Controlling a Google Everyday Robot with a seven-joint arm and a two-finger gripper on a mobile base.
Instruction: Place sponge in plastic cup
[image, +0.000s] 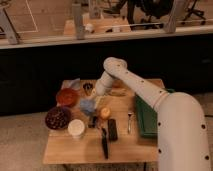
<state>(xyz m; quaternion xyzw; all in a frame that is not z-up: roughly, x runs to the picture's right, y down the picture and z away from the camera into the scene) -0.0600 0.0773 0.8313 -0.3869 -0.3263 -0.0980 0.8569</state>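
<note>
gripper (95, 101) hangs right over the sponge (open or closed, i cannot tell), squeezed between the red bowl (66, 96) and the orange ball (105, 113).

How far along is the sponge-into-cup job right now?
Done: the arm has reached across the table, and the gripper sits above the sponge. In hand: apparently the reach for the sponge, which is visible on the table under the gripper, not in the cup. Left: confirm the sponge is inside, then lift the arm away.
</note>
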